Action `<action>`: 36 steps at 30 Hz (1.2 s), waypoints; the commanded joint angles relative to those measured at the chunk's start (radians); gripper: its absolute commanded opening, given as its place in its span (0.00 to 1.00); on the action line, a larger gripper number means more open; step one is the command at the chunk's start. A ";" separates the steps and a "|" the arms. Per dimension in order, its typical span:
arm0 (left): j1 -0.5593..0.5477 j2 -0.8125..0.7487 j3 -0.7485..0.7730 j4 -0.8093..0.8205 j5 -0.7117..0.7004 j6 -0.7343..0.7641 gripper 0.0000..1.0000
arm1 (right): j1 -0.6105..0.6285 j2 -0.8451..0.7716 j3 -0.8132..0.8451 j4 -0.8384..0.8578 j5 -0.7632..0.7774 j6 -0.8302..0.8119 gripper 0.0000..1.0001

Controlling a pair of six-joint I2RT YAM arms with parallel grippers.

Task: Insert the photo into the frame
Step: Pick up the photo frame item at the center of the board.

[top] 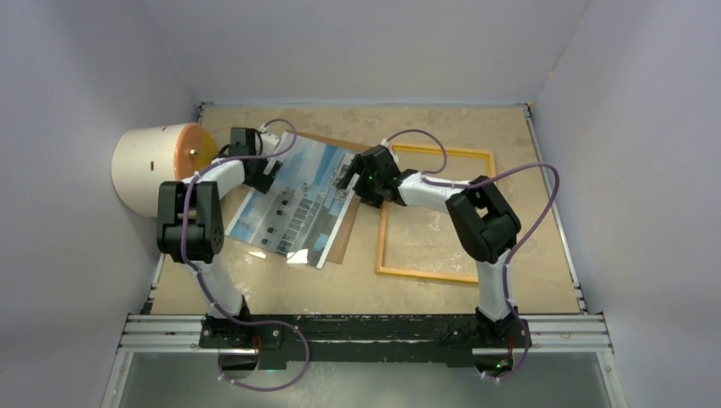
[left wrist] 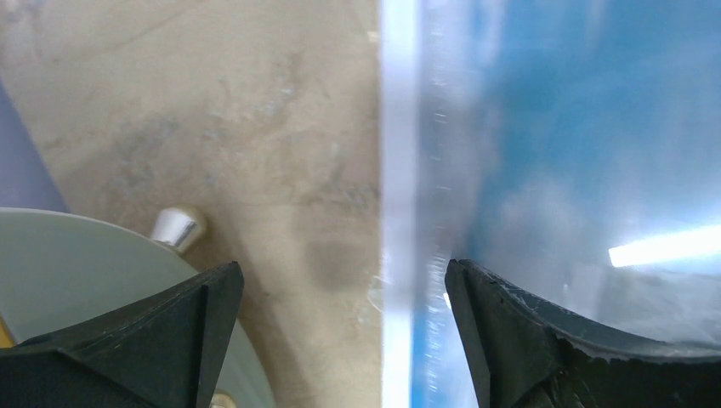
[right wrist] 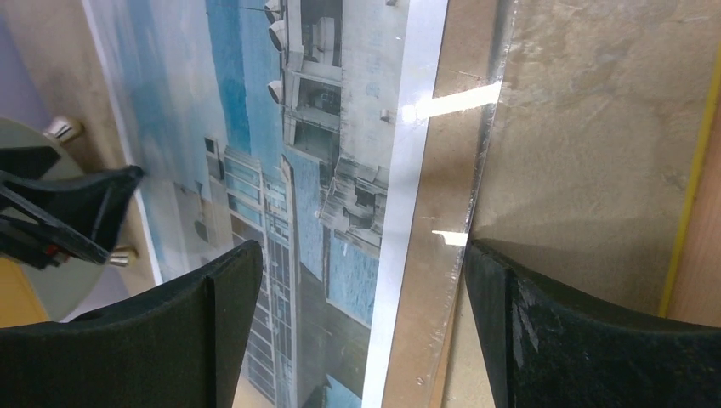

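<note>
The photo (top: 293,204), a glossy print of a white building and blue sky, lies tilted at centre-left on a brown backing board (top: 343,234). The yellow frame (top: 425,275) lies flat to its right, with the table showing through it. My left gripper (top: 269,175) is open at the photo's far-left edge. In the left wrist view its jaws (left wrist: 344,297) straddle the photo's white border (left wrist: 398,170). My right gripper (top: 350,178) is open at the photo's far-right edge. In the right wrist view its jaws (right wrist: 361,289) straddle the photo (right wrist: 289,127) border and the board (right wrist: 438,212).
A white cylinder with an orange face (top: 153,166) stands at the far left, close to my left gripper, and shows in the left wrist view (left wrist: 68,255). The frame's yellow edge (right wrist: 690,178) runs along the right of the right wrist view. Walls enclose the table on three sides.
</note>
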 commanded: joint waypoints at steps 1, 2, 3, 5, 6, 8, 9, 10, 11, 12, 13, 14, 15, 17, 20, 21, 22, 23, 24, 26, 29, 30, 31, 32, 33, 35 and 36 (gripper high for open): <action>-0.005 -0.060 -0.053 -0.085 0.136 0.013 0.97 | 0.005 0.027 -0.055 0.063 -0.081 0.059 0.89; -0.006 -0.067 -0.065 -0.081 0.139 0.018 0.97 | 0.003 0.027 -0.060 0.071 -0.089 0.064 0.89; -0.005 -0.070 -0.081 -0.077 0.139 0.028 0.97 | 0.002 0.025 -0.069 0.083 -0.095 0.071 0.88; -0.005 -0.070 -0.113 -0.061 0.129 0.046 0.96 | -0.002 0.012 -0.097 0.115 -0.101 0.085 0.86; -0.005 -0.070 -0.126 -0.053 0.121 0.056 0.96 | -0.005 0.001 -0.111 0.135 -0.103 0.090 0.85; -0.006 -0.063 -0.144 -0.046 0.112 0.070 0.95 | -0.011 -0.017 -0.141 0.182 -0.112 0.104 0.83; -0.006 -0.053 -0.149 -0.047 0.112 0.079 0.93 | -0.014 -0.026 -0.154 0.206 -0.122 0.113 0.83; -0.005 -0.047 -0.151 -0.049 0.112 0.085 0.92 | -0.017 -0.033 -0.165 0.227 -0.131 0.120 0.82; -0.005 -0.039 -0.150 -0.052 0.114 0.090 0.91 | -0.021 -0.038 -0.174 0.244 -0.140 0.126 0.81; -0.005 -0.030 -0.147 -0.058 0.116 0.094 0.90 | -0.023 -0.048 -0.182 0.263 -0.149 0.131 0.81; -0.006 -0.019 -0.145 -0.061 0.117 0.096 0.89 | -0.025 -0.052 -0.187 0.278 -0.154 0.135 0.81; -0.006 -0.010 -0.143 -0.065 0.119 0.101 0.88 | -0.026 -0.059 -0.190 0.288 -0.160 0.137 0.80; -0.010 -0.001 -0.143 -0.070 0.119 0.104 0.86 | -0.026 -0.062 -0.190 0.299 -0.166 0.134 0.80; -0.016 0.011 -0.147 -0.074 0.113 0.114 0.84 | -0.026 -0.068 -0.183 0.305 -0.174 0.127 0.80; -0.028 0.017 -0.161 -0.069 0.112 0.122 0.82 | -0.026 -0.074 -0.167 0.305 -0.179 0.098 0.79; -0.032 0.019 -0.164 -0.069 0.111 0.123 0.82 | -0.026 -0.076 -0.157 0.303 -0.166 0.074 0.78; -0.036 0.021 -0.164 -0.071 0.110 0.123 0.82 | -0.026 -0.078 -0.136 0.295 -0.145 0.050 0.78; -0.039 0.024 -0.165 -0.072 0.112 0.123 0.81 | -0.024 -0.079 -0.120 0.275 -0.141 0.026 0.78; -0.042 0.025 -0.167 -0.071 0.109 0.126 0.81 | -0.022 -0.080 -0.110 0.262 -0.142 0.011 0.77; -0.049 0.032 -0.169 -0.072 0.105 0.128 0.80 | -0.019 -0.087 -0.106 0.253 -0.137 -0.006 0.77; -0.060 0.041 -0.169 -0.075 0.102 0.137 0.79 | -0.009 -0.101 -0.091 0.219 -0.109 -0.045 0.77; -0.065 0.043 -0.168 -0.075 0.096 0.140 0.79 | -0.005 -0.103 -0.079 0.199 -0.098 -0.063 0.77; -0.068 0.044 -0.169 -0.074 0.094 0.143 0.79 | -0.002 -0.103 -0.068 0.186 -0.090 -0.081 0.77; -0.070 0.045 -0.169 -0.074 0.091 0.146 0.79 | 0.003 -0.102 -0.057 0.173 -0.083 -0.095 0.77; -0.073 0.045 -0.169 -0.077 0.090 0.147 0.79 | 0.008 -0.102 -0.048 0.162 -0.077 -0.113 0.77; -0.076 0.046 -0.167 -0.080 0.090 0.148 0.79 | 0.017 -0.101 -0.032 0.150 -0.069 -0.134 0.78; -0.077 0.048 -0.167 -0.082 0.090 0.150 0.79 | 0.023 -0.099 -0.019 0.137 -0.061 -0.149 0.78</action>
